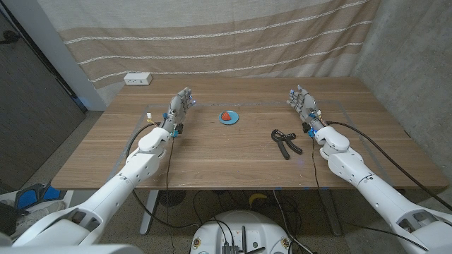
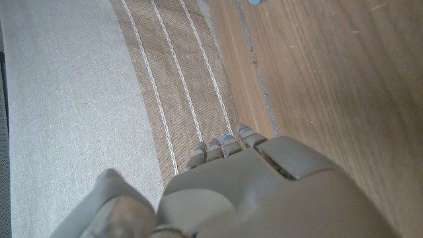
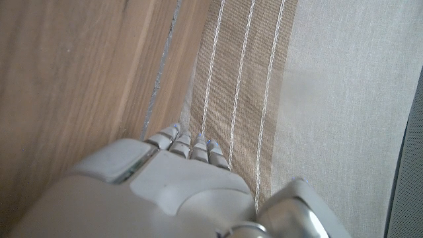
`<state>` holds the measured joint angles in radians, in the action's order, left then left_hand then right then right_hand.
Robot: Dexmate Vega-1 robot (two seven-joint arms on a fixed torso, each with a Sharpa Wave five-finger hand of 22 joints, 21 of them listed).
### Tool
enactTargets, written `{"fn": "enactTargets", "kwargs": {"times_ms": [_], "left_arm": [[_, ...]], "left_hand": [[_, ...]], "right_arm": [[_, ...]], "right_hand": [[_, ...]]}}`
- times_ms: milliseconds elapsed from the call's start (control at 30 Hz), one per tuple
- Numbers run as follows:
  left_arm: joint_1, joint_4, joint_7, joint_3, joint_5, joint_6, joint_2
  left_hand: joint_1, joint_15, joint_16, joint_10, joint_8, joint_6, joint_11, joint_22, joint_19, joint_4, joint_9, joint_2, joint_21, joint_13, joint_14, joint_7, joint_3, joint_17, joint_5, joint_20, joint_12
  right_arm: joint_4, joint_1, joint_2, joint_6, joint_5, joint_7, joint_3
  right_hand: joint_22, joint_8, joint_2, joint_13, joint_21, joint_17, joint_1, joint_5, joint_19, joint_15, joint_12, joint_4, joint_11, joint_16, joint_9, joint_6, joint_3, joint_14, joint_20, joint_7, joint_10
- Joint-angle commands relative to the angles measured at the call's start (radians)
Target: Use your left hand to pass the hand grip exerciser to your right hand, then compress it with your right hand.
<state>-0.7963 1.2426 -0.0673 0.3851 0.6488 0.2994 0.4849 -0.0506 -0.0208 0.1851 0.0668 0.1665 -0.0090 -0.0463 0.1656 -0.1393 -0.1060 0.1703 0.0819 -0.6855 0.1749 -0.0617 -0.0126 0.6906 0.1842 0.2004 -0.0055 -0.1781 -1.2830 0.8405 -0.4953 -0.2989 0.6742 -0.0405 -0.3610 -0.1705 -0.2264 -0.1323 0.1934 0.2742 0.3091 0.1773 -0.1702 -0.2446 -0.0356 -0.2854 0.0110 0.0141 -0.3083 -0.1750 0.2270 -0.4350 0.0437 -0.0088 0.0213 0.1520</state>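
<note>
**Exerciser on table, both hands unloaded**

Hand grip exerciser (image 1: 285,142) lying on wooden table (image 1: 212,155), right of centre, just near-left of right hand (image 1: 304,102). Left hand (image 1: 181,107) well apart, far left. Both w/ fingers extended, slightly apart, holding nothing. Blue dish (image 1: 228,118) mid-table.

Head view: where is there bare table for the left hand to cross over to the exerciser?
Bare wood runs along the near edge of the table, below the blue dish, from the left hand to the hand grip exerciser. It is tightest between the exerciser and the right hand. The white box sits at the far left edge.
</note>
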Motion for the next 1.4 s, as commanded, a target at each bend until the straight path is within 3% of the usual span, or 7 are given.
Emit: {"fn": "enactTargets", "kwargs": {"times_ms": [33,233,467,633,767,1000,1400], "left_arm": [[0.03,-0.031,0.001,0.012,-0.027,0.029,-0.016],[0.013,0.0,0.052,0.01,-0.047,0.024,-0.013],[0.016,0.005,0.087,0.019,-0.084,0.027,-0.011],[0.037,0.005,0.108,0.039,-0.153,0.049,0.003],[0.063,0.008,0.124,0.062,-0.231,0.057,0.026],[0.104,0.033,0.146,0.1,-0.35,0.033,0.067],[0.159,0.084,0.152,0.153,-0.512,0.009,0.118]], "left_hand": [[0.0,0.0,0.005,0.01,0.007,-0.009,0.003,0.003,-0.005,-0.002,0.001,0.076,-0.003,0.003,-0.012,0.003,0.008,0.002,0.008,0.004,-0.008],[0.0,-0.003,0.006,0.003,0.01,-0.006,0.001,0.003,0.004,0.0,0.001,0.075,-0.001,0.002,-0.008,0.005,0.009,0.0,0.01,0.011,-0.011],[-0.007,-0.004,0.008,-0.018,0.019,0.019,-0.001,0.003,0.027,0.017,0.001,0.062,0.004,0.002,0.013,0.013,0.014,-0.008,0.012,0.027,-0.019],[-0.034,0.021,0.007,-0.043,0.022,0.049,0.0,0.004,0.081,0.088,0.002,0.017,0.012,0.002,0.047,0.03,0.01,-0.015,0.003,0.066,-0.022],[-0.05,0.023,0.009,-0.064,0.025,0.071,-0.004,0.005,0.111,0.126,0.003,0.005,0.015,0.003,0.07,0.041,0.008,-0.015,-0.004,0.077,-0.027],[-0.066,0.026,0.011,-0.083,0.026,0.091,-0.001,0.006,0.142,0.165,0.004,-0.006,0.018,0.004,0.094,0.042,0.005,-0.014,-0.011,0.089,-0.03],[-0.079,0.034,0.012,-0.096,0.029,0.111,0.003,0.007,0.158,0.198,0.005,-0.013,0.025,0.004,0.114,0.043,0.002,-0.013,-0.016,0.1,-0.03]], "right_arm": [[0.068,-0.006,0.035,-0.075,0.034,-0.028,0.029],[0.082,-0.008,0.035,-0.077,0.038,-0.035,0.032],[0.089,-0.011,0.038,-0.083,0.034,-0.03,0.033],[0.07,-0.001,0.032,-0.09,0.023,-0.013,0.035],[0.047,0.016,0.027,-0.094,0.018,0.004,0.039],[0.011,0.043,0.018,-0.095,0.011,0.032,0.045],[-0.025,0.077,0.012,-0.112,-0.01,0.072,0.05]], "right_hand": [[-0.004,-0.003,-0.005,0.002,0.003,0.0,0.002,-0.006,-0.003,-0.017,-0.003,-0.007,-0.001,-0.002,-0.005,0.007,-0.006,0.003,-0.007,-0.002,0.009],[-0.003,0.0,-0.003,0.002,0.0,-0.006,-0.001,-0.006,-0.003,-0.004,0.0,-0.006,0.0,0.001,-0.005,0.01,-0.007,0.01,-0.002,0.0,0.013],[-0.005,0.005,-0.001,0.002,-0.007,-0.015,0.001,-0.009,-0.009,0.043,0.007,0.006,0.007,-0.001,-0.005,0.025,-0.006,0.032,0.04,0.007,0.027],[-0.005,0.006,-0.001,0.002,-0.009,-0.018,0.007,-0.012,-0.01,0.042,0.008,0.014,0.01,-0.002,-0.005,0.03,-0.008,0.04,0.057,0.009,0.034],[-0.006,0.006,-0.003,0.003,-0.012,-0.021,0.015,-0.016,-0.012,0.045,0.008,0.023,0.011,-0.004,-0.005,0.04,-0.012,0.048,0.062,0.008,0.046],[-0.007,0.007,-0.004,0.003,-0.013,-0.023,0.021,-0.019,-0.016,0.047,0.01,0.032,0.011,-0.006,-0.006,0.047,-0.015,0.058,0.068,0.008,0.053],[-0.008,0.01,-0.005,0.005,-0.017,-0.024,0.03,-0.024,-0.018,0.048,0.014,0.044,0.013,-0.007,-0.006,0.053,-0.019,0.063,0.077,0.008,0.061]]}}
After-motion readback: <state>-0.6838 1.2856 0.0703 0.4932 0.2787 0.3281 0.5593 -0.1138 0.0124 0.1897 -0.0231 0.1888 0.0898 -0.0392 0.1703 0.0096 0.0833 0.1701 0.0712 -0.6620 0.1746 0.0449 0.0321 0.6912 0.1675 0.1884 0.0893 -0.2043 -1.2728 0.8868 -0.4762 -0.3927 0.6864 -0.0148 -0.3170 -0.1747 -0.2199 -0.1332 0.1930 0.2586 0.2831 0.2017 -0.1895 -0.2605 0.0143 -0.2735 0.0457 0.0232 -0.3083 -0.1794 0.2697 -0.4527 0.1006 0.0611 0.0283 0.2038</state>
